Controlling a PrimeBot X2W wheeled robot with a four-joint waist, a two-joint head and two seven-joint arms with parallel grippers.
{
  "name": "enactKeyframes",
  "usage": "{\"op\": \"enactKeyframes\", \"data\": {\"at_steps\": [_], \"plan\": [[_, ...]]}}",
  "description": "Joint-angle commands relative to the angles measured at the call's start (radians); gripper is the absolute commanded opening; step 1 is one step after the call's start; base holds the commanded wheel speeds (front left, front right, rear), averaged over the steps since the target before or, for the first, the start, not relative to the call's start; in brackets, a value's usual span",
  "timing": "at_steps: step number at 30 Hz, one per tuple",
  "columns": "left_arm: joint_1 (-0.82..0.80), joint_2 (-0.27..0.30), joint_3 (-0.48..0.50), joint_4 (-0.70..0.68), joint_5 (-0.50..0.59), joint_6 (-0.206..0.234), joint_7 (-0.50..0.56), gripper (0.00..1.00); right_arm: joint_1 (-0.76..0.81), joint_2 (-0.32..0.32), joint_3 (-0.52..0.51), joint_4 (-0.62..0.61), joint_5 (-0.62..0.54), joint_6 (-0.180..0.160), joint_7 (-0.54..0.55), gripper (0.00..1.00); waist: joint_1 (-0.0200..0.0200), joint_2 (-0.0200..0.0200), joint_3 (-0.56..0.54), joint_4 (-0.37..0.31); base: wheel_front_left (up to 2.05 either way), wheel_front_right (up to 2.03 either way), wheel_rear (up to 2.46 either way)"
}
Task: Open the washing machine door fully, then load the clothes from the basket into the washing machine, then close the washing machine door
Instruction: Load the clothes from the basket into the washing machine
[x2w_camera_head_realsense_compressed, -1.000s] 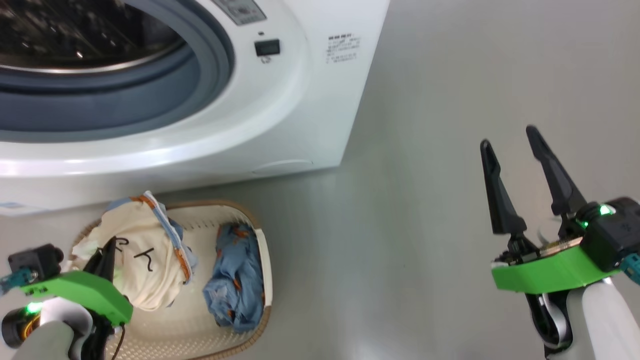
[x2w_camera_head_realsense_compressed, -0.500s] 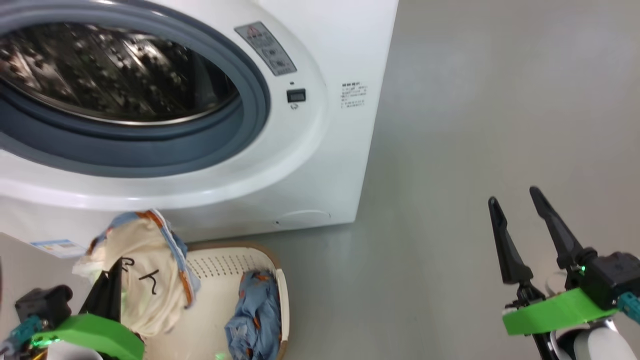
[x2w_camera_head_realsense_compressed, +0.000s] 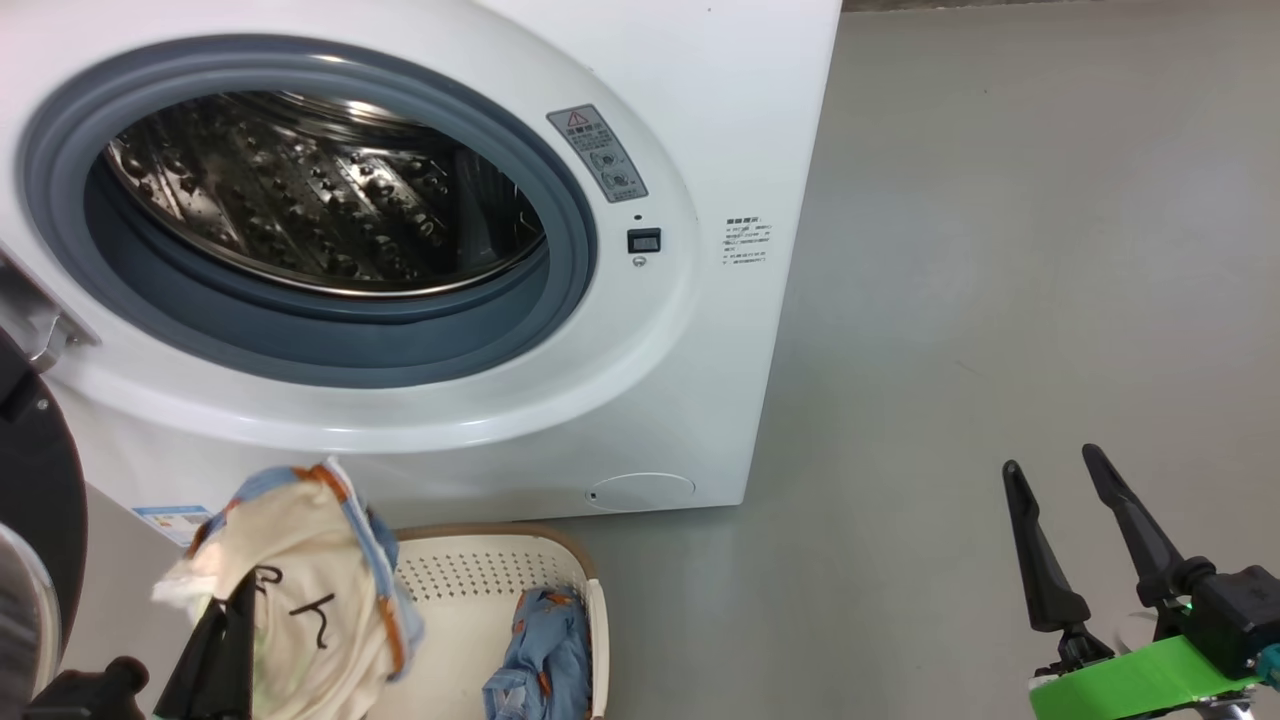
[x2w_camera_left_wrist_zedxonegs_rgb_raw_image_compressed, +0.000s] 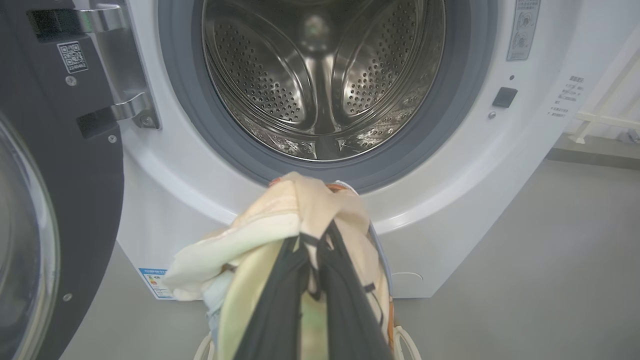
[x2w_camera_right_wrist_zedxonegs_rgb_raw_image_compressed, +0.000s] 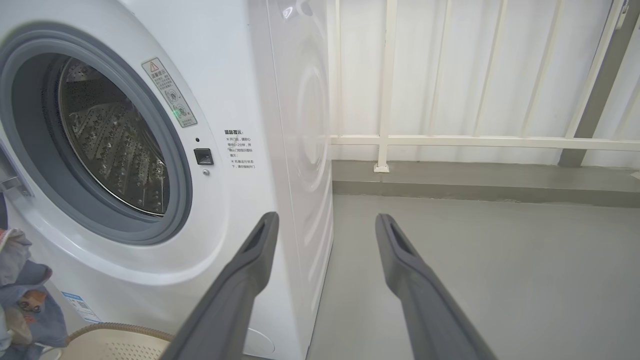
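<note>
Left pincer (x2w_camera_left_wrist_zedxonegs_rgb_raw_image_compressed: 314, 241) clenched on cream garment (x2w_camera_left_wrist_zedxonegs_rgb_raw_image_compressed: 270, 220), held above basket (x2w_camera_head_realsense_compressed: 500, 575), below the drum opening (x2w_camera_left_wrist_zedxonegs_rgb_raw_image_compressed: 325, 75). Right pincer (x2w_camera_head_realsense_compressed: 1050, 460) released, empty, far right. Risk: hanging folds may catch the gasket (x2w_camera_left_wrist_zedxonegs_rgb_raw_image_compressed: 450, 125) lip and fall outside.

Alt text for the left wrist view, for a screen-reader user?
The left end effector, shut on a cream garment, holds it up in front of the washing machine, whose steel drum looks empty. The black-rimmed door stands swung open at the left, over grey floor.
</note>
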Motion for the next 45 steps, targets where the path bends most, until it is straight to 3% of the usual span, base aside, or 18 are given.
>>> {"op": "enactKeyframes", "data": {"at_steps": [1,13,18,24,33,45], "plan": [[-0.010,0.014,0.050,-0.046,0.013,-0.001,-0.010,0.00,0.006,-0.011,0.015,-0.029,0.005,0.008,-0.005,1.00,0.0000,-0.0001,0.000,0.004,0.00,0.00,0.00],[-0.048,-0.014,0.074,-0.076,0.028,-0.001,-0.010,0.00,-0.006,-0.015,0.000,-0.040,-0.002,0.008,-0.005,1.00,0.0000,-0.0001,0.049,-0.002,0.00,0.00,0.00],[-0.109,-0.017,0.085,-0.067,0.019,-0.001,-0.010,0.00,-0.023,-0.005,0.007,-0.040,-0.005,0.008,-0.005,1.00,0.0000,-0.0001,0.077,-0.017,0.00,0.00,0.00],[-0.284,0.018,0.085,-0.030,0.013,-0.001,-0.010,0.00,-0.062,0.012,0.012,-0.036,-0.009,0.008,-0.005,1.00,0.0000,-0.0001,0.144,-0.048,0.00,0.00,0.00],[-0.590,0.076,0.074,0.119,0.021,-0.001,-0.010,0.00,-0.121,0.030,0.017,-0.043,-0.015,0.008,-0.005,1.00,0.0000,-0.0001,0.230,-0.105,0.00,0.00,0.00],[-0.938,0.104,0.005,0.534,-0.022,-0.001,-0.010,0.00,-0.177,0.055,0.043,-0.049,-0.018,0.008,-0.005,1.00,0.0000,-0.0001,0.317,-0.185,0.00,0.00,0.00]]}}
